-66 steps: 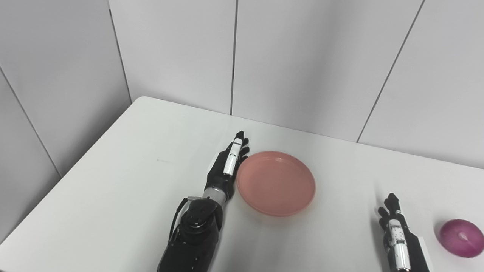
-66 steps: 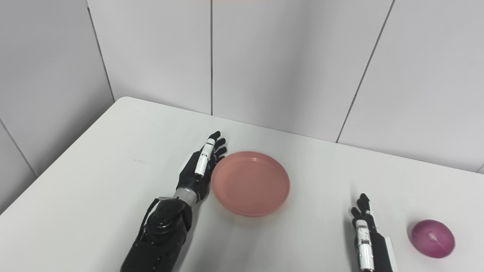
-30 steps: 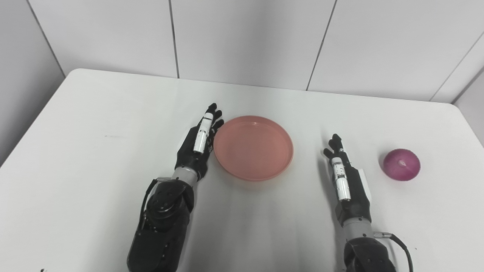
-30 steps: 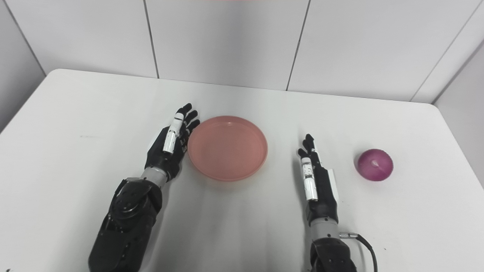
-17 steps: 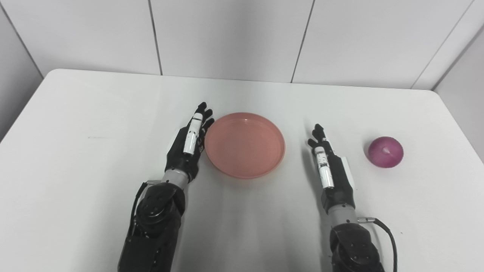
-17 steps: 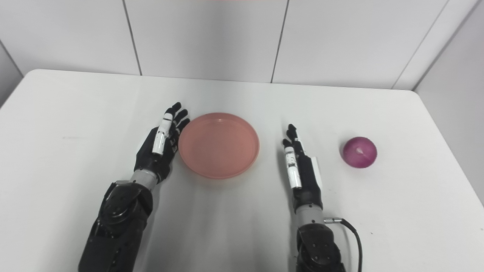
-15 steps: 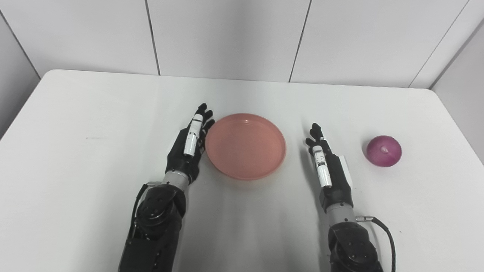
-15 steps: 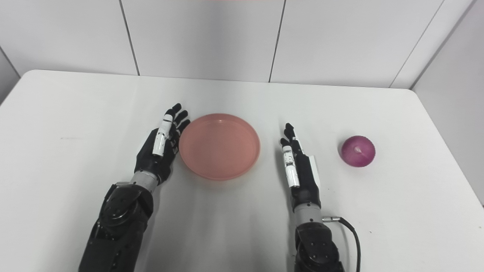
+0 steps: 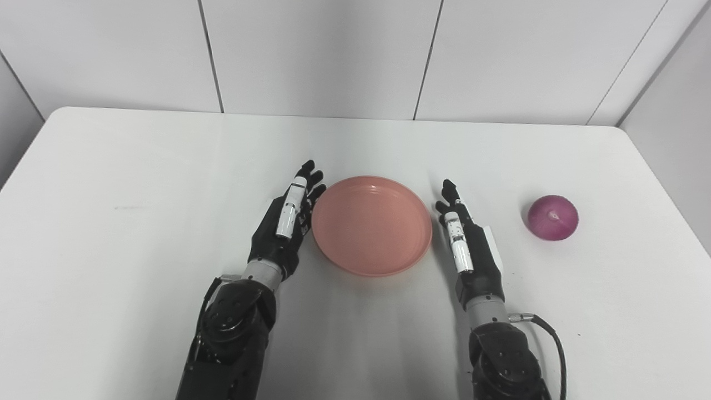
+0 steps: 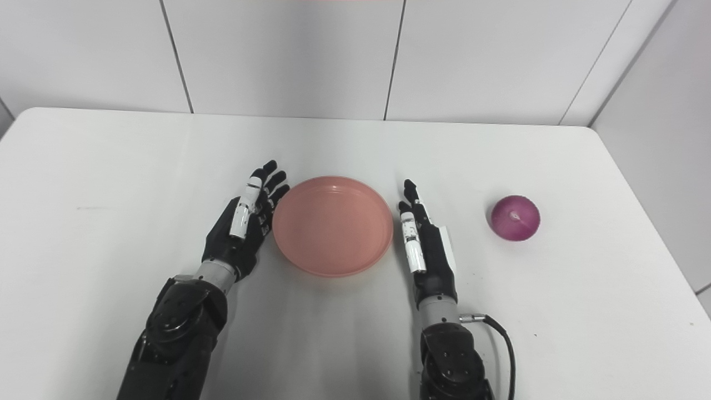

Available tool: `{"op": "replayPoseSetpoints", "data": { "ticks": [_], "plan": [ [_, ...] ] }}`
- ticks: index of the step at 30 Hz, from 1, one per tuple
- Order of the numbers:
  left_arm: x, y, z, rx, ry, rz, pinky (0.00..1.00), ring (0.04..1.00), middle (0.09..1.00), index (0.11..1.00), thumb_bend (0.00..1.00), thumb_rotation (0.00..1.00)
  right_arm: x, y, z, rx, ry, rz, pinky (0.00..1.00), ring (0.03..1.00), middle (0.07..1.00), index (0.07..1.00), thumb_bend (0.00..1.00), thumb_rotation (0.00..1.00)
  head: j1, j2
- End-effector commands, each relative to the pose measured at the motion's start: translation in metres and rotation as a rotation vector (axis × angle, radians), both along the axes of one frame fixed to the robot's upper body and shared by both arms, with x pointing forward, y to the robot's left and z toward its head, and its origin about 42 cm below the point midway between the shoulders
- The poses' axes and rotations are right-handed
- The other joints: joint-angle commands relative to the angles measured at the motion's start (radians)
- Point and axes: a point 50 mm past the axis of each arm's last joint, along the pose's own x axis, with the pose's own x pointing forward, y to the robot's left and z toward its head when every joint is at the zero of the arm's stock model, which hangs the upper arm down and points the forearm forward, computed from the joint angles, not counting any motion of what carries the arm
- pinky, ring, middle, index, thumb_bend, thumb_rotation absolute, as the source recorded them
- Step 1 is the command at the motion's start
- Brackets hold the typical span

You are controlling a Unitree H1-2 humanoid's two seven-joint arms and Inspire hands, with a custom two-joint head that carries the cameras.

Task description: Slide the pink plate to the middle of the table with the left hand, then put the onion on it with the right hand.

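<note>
A shallow pink plate (image 9: 371, 225) lies empty near the middle of the white table (image 9: 111, 178). My left hand (image 9: 286, 222) is open, fingers straight, standing on edge with its palm against the plate's left rim. My right hand (image 9: 466, 241) is open and empty, fingers straight, close beside the plate's right rim; I cannot tell if it touches. A round purple onion (image 9: 552, 217) sits on the table to the right of my right hand, a hand's width away. It also shows in the right eye view (image 10: 515, 218).
Grey wall panels (image 9: 322, 55) stand behind the table's far edge. The table's right edge (image 9: 661, 183) runs close past the onion. A black cable (image 9: 552, 339) loops off my right wrist.
The camera has swung right, bringing the table's right edge into view. The plate has slid a little to the right with my left hand. My right hand has hardly moved and is now next to the plate's right rim.
</note>
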Motion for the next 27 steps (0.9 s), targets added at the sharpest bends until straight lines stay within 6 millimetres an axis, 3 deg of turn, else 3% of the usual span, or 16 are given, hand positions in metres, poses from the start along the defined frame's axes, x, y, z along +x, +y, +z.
{"op": "replayPoseSetpoints", "data": {
  "ticks": [1,7,16,19,22,27],
  "plan": [
    [-0.001,-0.002,0.007,-0.006,-0.031,-0.002,0.96,0.957,0.967,0.951,0.47,1.0,0.006,0.003,0.013,0.009,-0.044,0.009,0.93,0.936,0.962,0.96,0.22,1.0,-0.001,0.001],
    [-0.001,0.0,0.006,-0.005,-0.025,0.008,0.96,0.96,0.97,0.954,0.47,1.0,0.005,-0.003,0.022,0.02,-0.057,-0.03,0.97,0.934,0.961,0.955,0.33,1.0,-0.007,0.003],
    [-0.002,0.002,0.001,-0.009,-0.023,0.017,0.96,0.959,0.966,0.953,0.47,1.0,0.007,-0.023,0.048,-0.118,-0.129,-0.102,0.93,0.941,0.965,0.964,0.26,1.0,-0.024,0.0],
    [-0.003,0.002,0.0,-0.008,-0.019,0.019,0.96,0.958,0.964,0.952,0.47,1.0,0.009,-0.032,0.062,-0.156,-0.164,-0.137,0.97,0.972,0.958,0.957,0.27,1.0,-0.03,0.0],
    [-0.004,0.003,-0.001,-0.01,-0.019,0.016,0.96,0.96,0.966,0.955,0.47,1.0,0.008,-0.04,0.073,-0.162,-0.189,-0.142,0.92,0.954,0.959,0.96,0.29,1.0,-0.033,0.0],
    [-0.005,0.003,-0.004,-0.007,-0.018,0.016,0.96,0.96,0.964,0.954,0.47,1.0,0.008,-0.055,0.087,-0.22,-0.214,-0.154,0.91,0.937,0.953,0.958,0.32,1.0,-0.045,0.0]
  ]
}}
